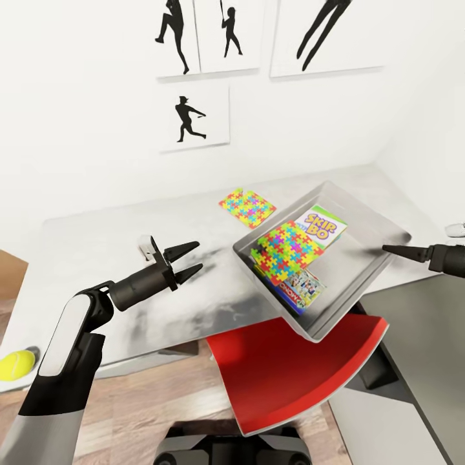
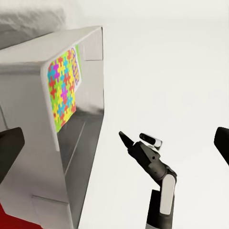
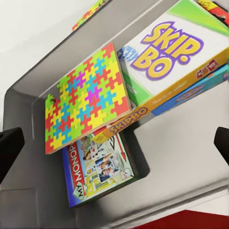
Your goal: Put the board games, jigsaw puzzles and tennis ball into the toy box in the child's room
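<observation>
White-walled room, grey table (image 1: pixel 97 252): tennis ball (image 1: pixel 16 363) on table far left, my left gripper (image 1: pixel 188 261) half open, empty, loose jigsaw (image 1: pixel 247 207) on desk, toy box (image 1: pixel 368 226) overhanging chair with Skip-Bo (image 1: pixel 321 226), Monopoly (image 1: pixel 294 290); right gripper (image 1: pixel 395 249) beside rim, aperture unclear

Toy box (image 1: pixel 378 226): pale grey. Skip-Bo (image 1: pixel 321 225): white face, green and yellow edges, purple-outlined yellow lettering. Jigsaws (image 1: pixel 289 249), (image 1: pixel 247 208): interlocking yellow, pink, blue, green, red pieces. Monopoly (image 3: pixel 98 168): blue edge, white title. Ball (image 1: pixel 15 364): yellow-green. Table (image 1: pixel 97 245): mottled pale grey. Chair (image 1: pixel 290 371): red. Pictures (image 1: pixel 192 118): black silhouettes on white.
</observation>
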